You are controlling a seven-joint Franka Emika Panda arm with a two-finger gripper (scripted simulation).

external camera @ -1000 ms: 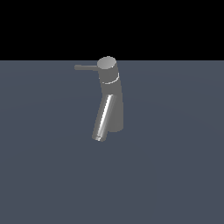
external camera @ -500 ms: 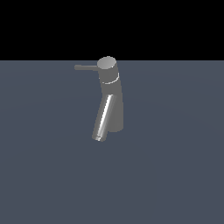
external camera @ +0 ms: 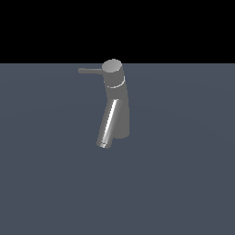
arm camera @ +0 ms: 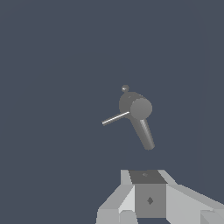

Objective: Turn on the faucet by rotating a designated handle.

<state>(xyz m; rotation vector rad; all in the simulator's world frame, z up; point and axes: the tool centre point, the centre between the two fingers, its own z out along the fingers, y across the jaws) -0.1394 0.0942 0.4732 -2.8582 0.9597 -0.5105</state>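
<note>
The faucet stands upright on the dark floor in the middle of the exterior view, a grey cylinder with a flat round cap and a shiny spout slanting down toward the exterior view's left. The handle, a thin grey rod, sticks out sideways from the cap toward the exterior view's left. The wrist view looks down on the faucet, with the thin handle at roughly a right angle to the thicker spout. Only the white and grey body of my gripper shows, well apart from the faucet. Its fingertips are not visible.
A flat dark grey-blue floor surrounds the faucet on all sides. Black background fills the upper part of the exterior view. My arm does not appear in the exterior view.
</note>
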